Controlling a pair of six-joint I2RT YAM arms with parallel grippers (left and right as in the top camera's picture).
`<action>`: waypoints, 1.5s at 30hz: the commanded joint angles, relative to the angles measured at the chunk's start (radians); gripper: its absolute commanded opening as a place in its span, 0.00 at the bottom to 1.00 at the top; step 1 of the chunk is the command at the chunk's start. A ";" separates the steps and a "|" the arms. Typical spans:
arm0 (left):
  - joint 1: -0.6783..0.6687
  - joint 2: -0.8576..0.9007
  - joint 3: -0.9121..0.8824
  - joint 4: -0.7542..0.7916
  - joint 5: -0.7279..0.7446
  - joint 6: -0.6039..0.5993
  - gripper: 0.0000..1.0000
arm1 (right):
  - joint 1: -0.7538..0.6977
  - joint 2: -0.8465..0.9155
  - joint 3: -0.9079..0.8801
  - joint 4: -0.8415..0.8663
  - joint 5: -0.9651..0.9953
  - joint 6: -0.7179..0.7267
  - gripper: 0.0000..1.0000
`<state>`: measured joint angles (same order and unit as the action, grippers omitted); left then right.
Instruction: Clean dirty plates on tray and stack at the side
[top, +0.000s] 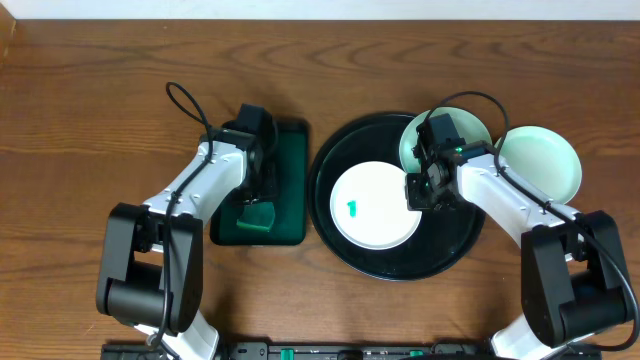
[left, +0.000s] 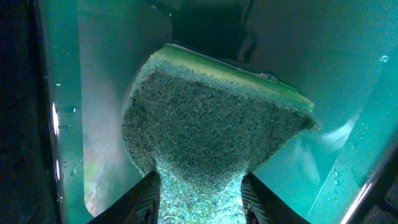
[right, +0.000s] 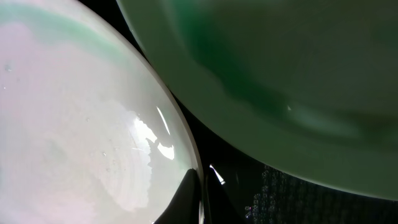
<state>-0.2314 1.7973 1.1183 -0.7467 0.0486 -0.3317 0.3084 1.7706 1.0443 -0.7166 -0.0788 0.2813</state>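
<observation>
A white plate (top: 370, 205) with a small green smear lies on the black tray (top: 330, 150). My right gripper (top: 422, 190) is shut on its right rim; in the right wrist view the fingers (right: 202, 199) pinch the edge of the white plate (right: 74, 124). A pale-mint plate (top: 478, 127) sits at the tray's back right, partly under my right arm, and looms above the gripper in the right wrist view (right: 280, 74). A third mint plate (top: 540, 160) lies on the table right of the tray. My left gripper (top: 258, 197) is part open around a green sponge (left: 211, 124).
A dark green rectangular tray (top: 292, 180) stands left of the black tray, and the sponge rests in it, with wet walls (left: 348, 93) close around. Bare wooden table lies at the back and far left.
</observation>
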 joint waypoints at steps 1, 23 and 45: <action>0.000 0.020 -0.016 0.001 -0.016 0.017 0.44 | 0.008 -0.014 -0.005 -0.001 -0.002 0.014 0.01; 0.000 -0.070 0.011 -0.023 -0.016 0.051 0.07 | 0.008 -0.014 -0.005 0.003 -0.001 0.014 0.41; 0.000 -0.452 0.021 -0.010 -0.016 0.051 0.07 | 0.008 -0.014 -0.006 0.011 -0.002 0.014 0.11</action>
<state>-0.2306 1.3476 1.1309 -0.7555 0.0311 -0.2905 0.3084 1.7706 1.0439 -0.7120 -0.0784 0.2958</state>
